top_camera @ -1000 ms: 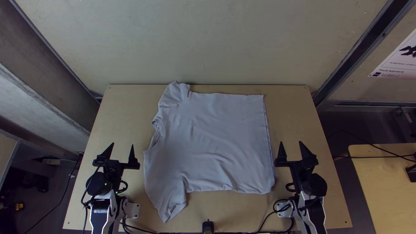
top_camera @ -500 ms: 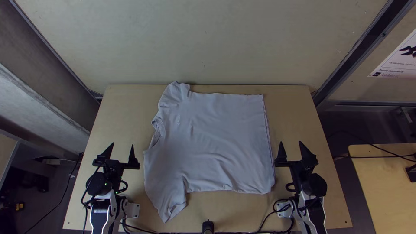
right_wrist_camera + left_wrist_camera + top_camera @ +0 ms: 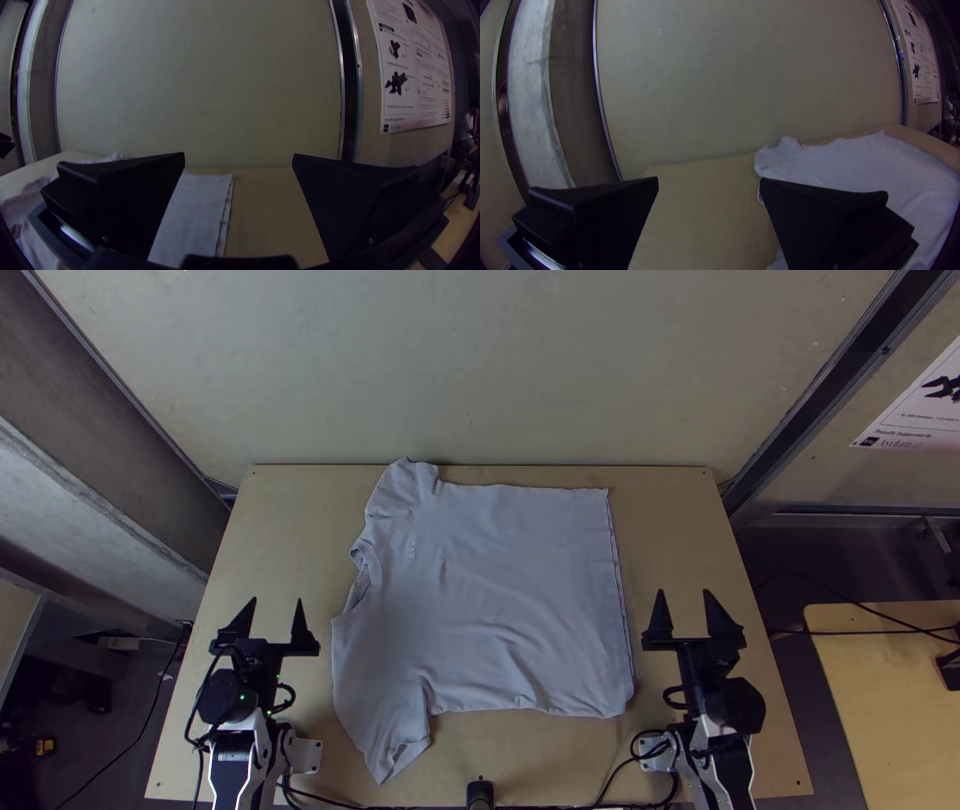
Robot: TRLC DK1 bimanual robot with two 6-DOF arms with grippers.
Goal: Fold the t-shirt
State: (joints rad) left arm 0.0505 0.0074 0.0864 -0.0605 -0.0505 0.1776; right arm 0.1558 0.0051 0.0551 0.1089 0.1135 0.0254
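The light grey t-shirt (image 3: 510,590) lies spread and unfolded on the table, its sleeves and neck opening to the left and its hem to the right, with some wrinkles. To its left my left gripper (image 3: 276,615) stands open, apart from the cloth. Beyond the hem side, my right gripper (image 3: 684,612) is also open and touches nothing. In the left wrist view, my left gripper (image 3: 709,185) has bare space between its fingers, the shirt (image 3: 880,165) lying past one of them. The right wrist view has the hem part of the shirt (image 3: 197,215) behind my right gripper (image 3: 239,159).
The wooden table (image 3: 300,530) has bare strips on both sides of the shirt. A pale wall (image 3: 480,360) rises behind its far edge. Cables (image 3: 600,798) run along the near edge, beside a small black post (image 3: 480,793). Another table (image 3: 885,700) stands at the right.
My right gripper has shifted slightly to the right and up the picture. My left gripper has moved a little to the left. The shirt lies as before.
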